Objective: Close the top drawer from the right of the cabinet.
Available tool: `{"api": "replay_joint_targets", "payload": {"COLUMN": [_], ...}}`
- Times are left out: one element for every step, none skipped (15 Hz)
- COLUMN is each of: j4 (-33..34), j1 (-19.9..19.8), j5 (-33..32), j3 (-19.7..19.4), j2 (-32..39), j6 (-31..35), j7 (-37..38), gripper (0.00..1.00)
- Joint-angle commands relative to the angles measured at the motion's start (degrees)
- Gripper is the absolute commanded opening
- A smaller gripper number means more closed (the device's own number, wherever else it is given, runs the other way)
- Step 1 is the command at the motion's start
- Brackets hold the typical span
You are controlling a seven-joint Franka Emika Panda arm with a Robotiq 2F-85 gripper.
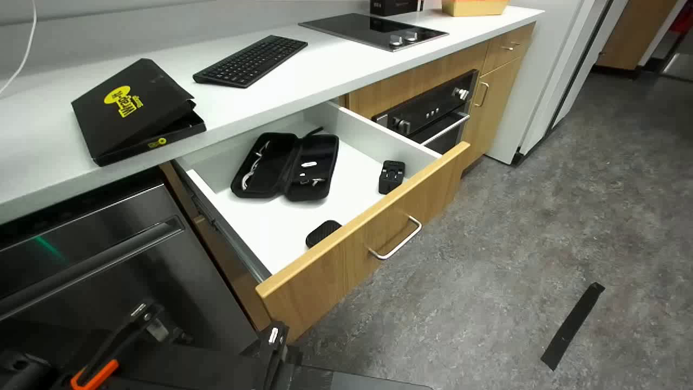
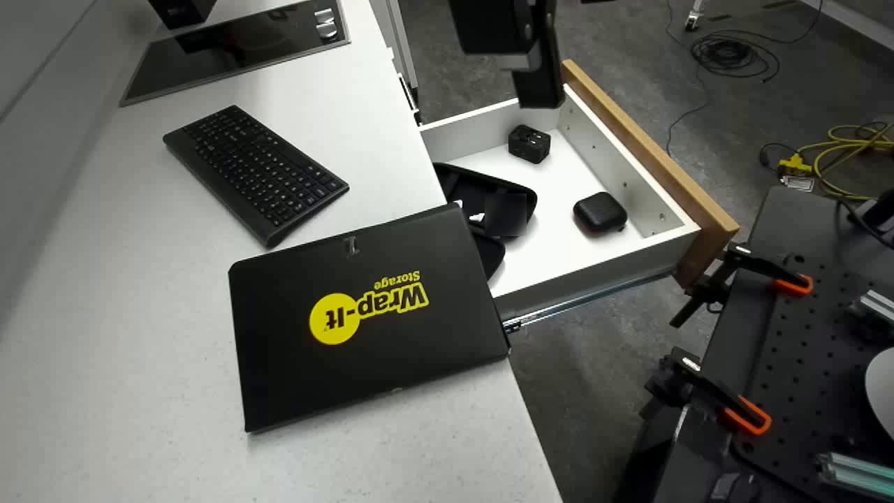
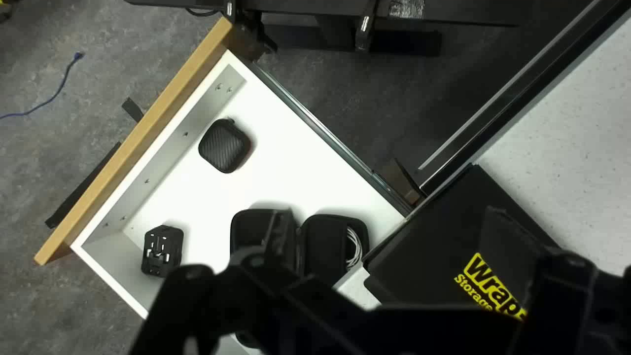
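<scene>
Black claw [image 3: 391, 213], closest to you in the wrist view: fingers spread wide, nothing held. In an exterior view it overlaps the drawer's side wall; can't tell if they touch. Your target, the white wood-fronted drawer [image 1: 335, 271], sits pulled well out of the wooden cabinet [image 1: 417, 84], silver bar handle [image 1: 401, 242] on its front. Inside, by the front panel, you've got a rounded black textured case [image 3: 226, 146] and a boxy black plug adapter [image 3: 161, 250], well apart. Deeper in: black two-part case [image 1: 289, 167], unfolded, coiled white cable [image 3: 358, 246] in it. Past that, your speckled white tabletop [image 2: 140, 314]: flat black "Wrap-It Storage" box [image 2: 377, 321] at the edge, slim black keyboard [image 2: 255, 171] near it, black glass cooktop [image 1: 373, 30] farther.
</scene>
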Motion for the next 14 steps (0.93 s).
{"api": "replay_joint_targets", "payload": {"j4": [0.1,0.1,0.1,0.1,0.1,0.0,-0.4,-1.3,-2.2,-3.6,-5.1,-6.6,-7.7,-8.8], "j1": [1.6,1.6,1.6,1.6,1.6,1.3,0.7,0.0,-0.7,-1.8,-3.2,-4.5,-5.8,-7.5], "j5": [-0.4,-0.4,-0.4,-0.4,-0.4,-1.5,-1.1,-0.9,-0.7,-1.4,-2.4,-3.2,-3.9,-5.5], "j3": [-1.4,-1.4,-1.4,-1.4,-1.4,-1.3,-2.1,-3.1,-4.4,-6.1,-7.7,-9.4,-11.0,-12.6], "j2": [0.2,0.2,0.2,0.2,0.2,0.5,0.9,1.1,1.4,1.9,2.5,3.2,4.2,5.5], "j6": [-0.2,-0.2,-0.1,-0.1,-0.1,0.3,1.9,3.5,4.9,6.9,9.3,11.8,14.0,16.7], "j7": [0.4,0.4,0.4,0.4,0.4,0.9,1.0,1.1,0.9,0.8,1.5,2.1,2.6,3.7], "gripper": [1.0,1.0,1.0,1.0,1.0,1.0,1.0,1.0,1.0,1.0,1.0,1.0,1.0,1.0]}}
